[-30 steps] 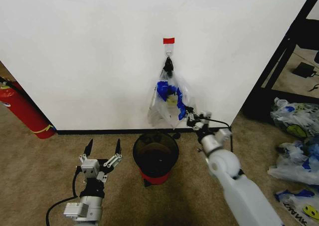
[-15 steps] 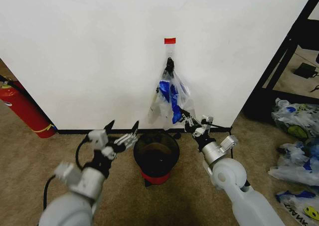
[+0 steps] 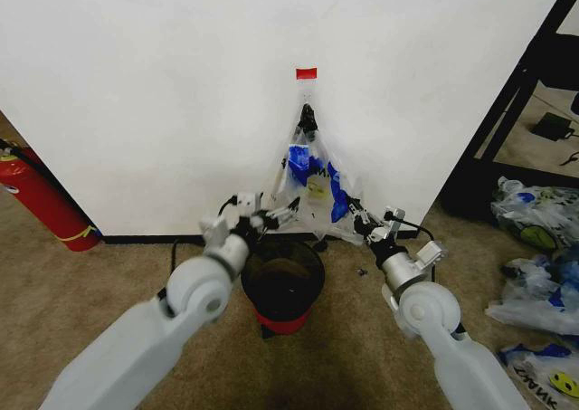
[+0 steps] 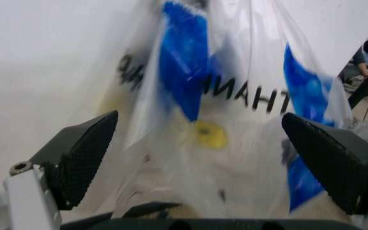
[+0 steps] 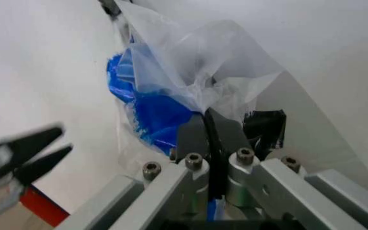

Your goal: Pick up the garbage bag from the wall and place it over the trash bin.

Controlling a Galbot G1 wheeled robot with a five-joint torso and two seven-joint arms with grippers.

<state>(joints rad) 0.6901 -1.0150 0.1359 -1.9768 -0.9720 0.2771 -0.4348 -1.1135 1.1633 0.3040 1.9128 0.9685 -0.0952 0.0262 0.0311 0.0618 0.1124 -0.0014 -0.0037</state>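
The garbage bag hangs long-axis down from the hook on the wall above the trash bin, its right corner clamped in the right gripper, while the left gripper, fingers apart, reaches its left edge.

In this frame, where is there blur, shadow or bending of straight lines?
Head view: the black baseboard line bows, the bin throws a soft shadow on the carpet, the bag reads fairly sharp. Left wrist view: the bag print is smeared, the left gripper's fingers sharper. Right wrist view: the right gripper, shut on bag film, is crisp; the left gripper is blurred.
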